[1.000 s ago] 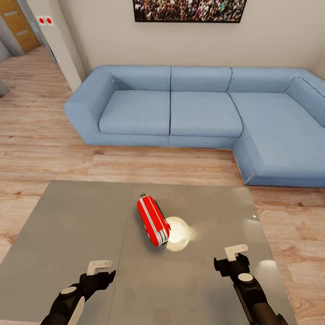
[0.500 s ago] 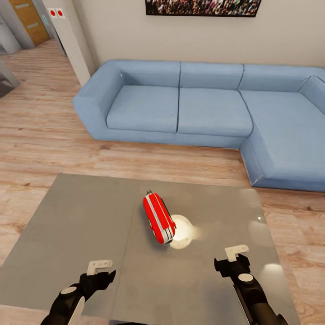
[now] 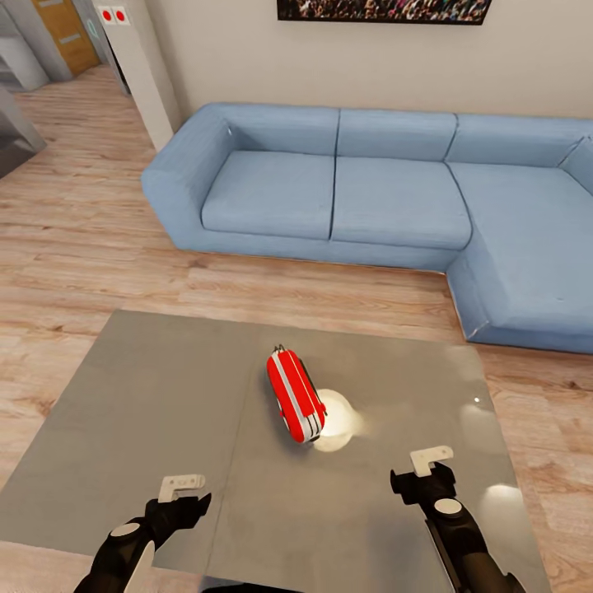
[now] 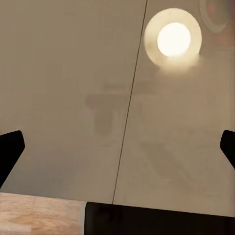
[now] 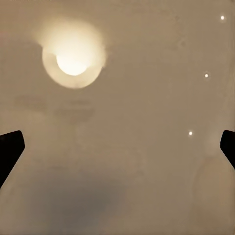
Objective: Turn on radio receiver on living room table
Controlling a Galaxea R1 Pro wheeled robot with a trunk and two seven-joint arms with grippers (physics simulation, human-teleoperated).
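View shifted right; radio receiver (image 3: 296, 397) edge-on, dial hidden; both grippers' fingertips wide apart, empty.

The head camera looked forward and down from above the surface's (image 3: 148, 395) near edge, taking in its whole top, the floor (image 3: 74, 239) and the sofa (image 3: 371, 189) beyond. Each wrist camera hung close over the surface, facing down at it. All three shared the glossy top and the lamp reflection (image 3: 333, 422) (image 4: 174, 39) (image 5: 72, 58) on it.
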